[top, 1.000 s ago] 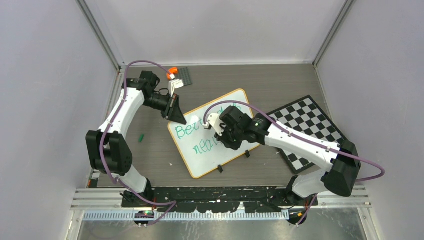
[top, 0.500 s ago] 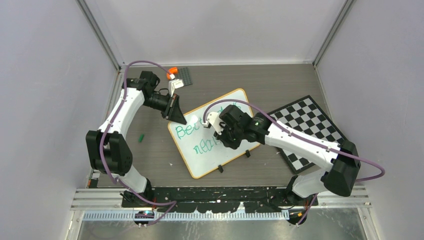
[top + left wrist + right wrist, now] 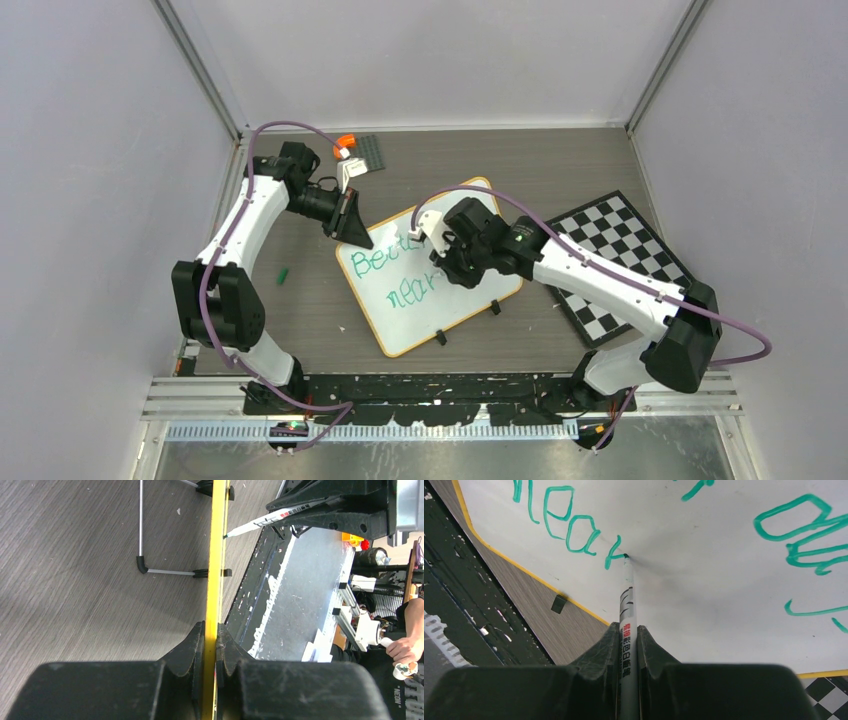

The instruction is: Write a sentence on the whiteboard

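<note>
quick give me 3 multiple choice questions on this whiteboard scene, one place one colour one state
1. The marker tip sits: A) on the top line's first letter B) just after "near" on the whiteboard C) off the board
2. The sentence is written in: A) red B) black C) green
3. The left tool is: A) shut on the whiteboard's rim B) wide open C) holding a cloth
B, tip at the final r; C, strokes are green; A, yellow edge clamped in it.
</note>
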